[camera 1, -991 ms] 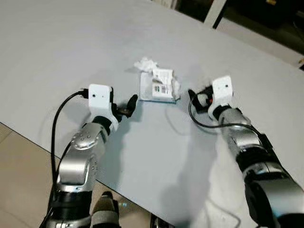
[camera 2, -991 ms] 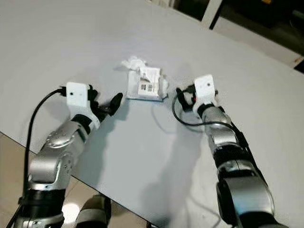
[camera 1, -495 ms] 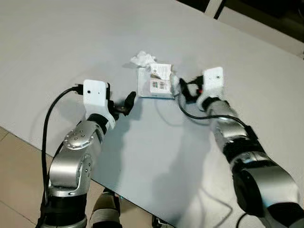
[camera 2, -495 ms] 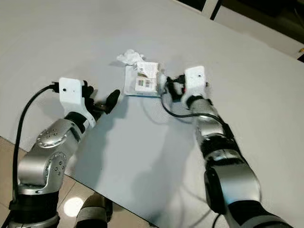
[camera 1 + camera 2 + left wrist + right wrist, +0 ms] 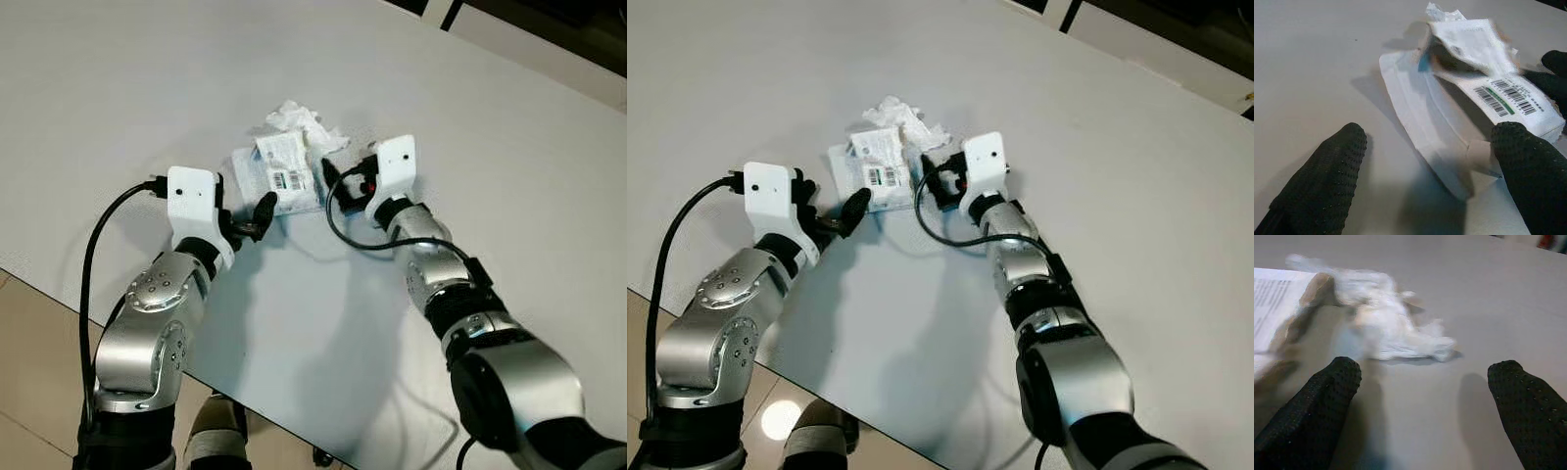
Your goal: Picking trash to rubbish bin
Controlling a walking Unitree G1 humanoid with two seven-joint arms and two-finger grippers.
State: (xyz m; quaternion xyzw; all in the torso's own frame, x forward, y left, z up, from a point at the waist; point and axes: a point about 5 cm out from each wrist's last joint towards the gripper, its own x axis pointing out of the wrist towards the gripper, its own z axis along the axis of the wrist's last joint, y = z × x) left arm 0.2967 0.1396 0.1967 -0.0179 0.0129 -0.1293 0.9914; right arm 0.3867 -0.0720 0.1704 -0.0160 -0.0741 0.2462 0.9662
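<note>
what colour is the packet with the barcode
White, with a black barcode and green strip; packet shows best in the left wrist view.

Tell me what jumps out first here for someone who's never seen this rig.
A torn white packet with a barcode label lies mid-table on the grey table, with a crumpled tissue touching its far edge. Both grippers close on it with fingers apart: the left gripper at its near corner, one fingertip against it, and the right gripper aimed toward the tissue.
</note>
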